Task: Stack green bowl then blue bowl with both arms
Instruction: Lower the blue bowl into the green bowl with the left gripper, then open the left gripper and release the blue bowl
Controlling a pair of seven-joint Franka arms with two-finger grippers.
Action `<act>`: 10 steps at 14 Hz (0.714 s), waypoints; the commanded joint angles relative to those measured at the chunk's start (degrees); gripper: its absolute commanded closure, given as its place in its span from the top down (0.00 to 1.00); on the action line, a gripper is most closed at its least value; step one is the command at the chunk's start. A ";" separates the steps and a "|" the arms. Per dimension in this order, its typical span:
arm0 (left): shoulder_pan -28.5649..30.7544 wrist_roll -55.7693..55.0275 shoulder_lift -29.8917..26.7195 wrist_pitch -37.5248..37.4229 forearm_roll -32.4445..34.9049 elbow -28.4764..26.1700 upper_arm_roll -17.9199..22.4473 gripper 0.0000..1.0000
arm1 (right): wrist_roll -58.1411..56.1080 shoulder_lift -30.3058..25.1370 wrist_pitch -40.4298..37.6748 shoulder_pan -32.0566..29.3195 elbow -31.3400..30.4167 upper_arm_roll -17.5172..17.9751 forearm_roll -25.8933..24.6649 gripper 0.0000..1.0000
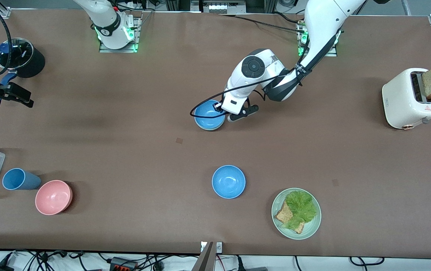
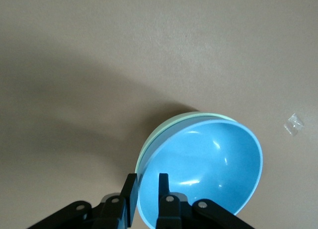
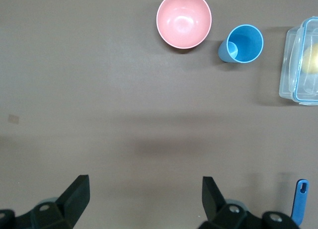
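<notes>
The left pincer (image 2: 147, 193), on a bent arm reaching mid-bench, straddles the rim of the glossy sky-blue bowl (image 2: 208, 169) with fingers narrowly parted. That bowl sits nested in the pale mint-green bowl (image 2: 164, 127). The right pincer (image 3: 144, 199) waits, fingers wide, over the brown bench (image 1: 125, 124) at the right arm's end.

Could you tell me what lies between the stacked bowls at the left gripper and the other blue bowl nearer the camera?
Only bare table separates the stacked bowls from the other blue bowl, as the front view shows.
</notes>
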 commanded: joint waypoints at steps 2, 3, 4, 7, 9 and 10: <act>0.24 -0.96 0.21 -9.74 1.76 7.08 -0.09 0.24 | -0.89 -0.51 -0.87 0.14 0.22 -0.19 0.04 1.00; 0.33 -0.87 0.21 -11.68 1.76 8.57 -0.09 0.24 | -0.89 -0.51 -0.88 0.14 0.22 -0.19 0.03 1.00; 0.50 -0.70 0.21 -13.10 1.76 9.81 -0.09 0.25 | -0.89 -0.51 -0.88 0.14 0.22 -0.19 0.03 1.00; 3.92 4.56 -0.75 -13.64 1.76 10.78 -0.70 0.27 | -0.71 -0.51 -0.79 0.14 0.22 -0.19 0.03 1.00; 5.07 7.03 -2.68 -15.64 1.76 11.92 -0.71 0.33 | -0.71 -0.51 -0.79 0.14 0.22 -0.19 0.03 1.00; 5.42 9.13 -3.21 -18.27 1.76 13.76 -0.53 0.40 | -0.80 -0.42 -0.79 0.14 0.22 -0.19 0.03 1.00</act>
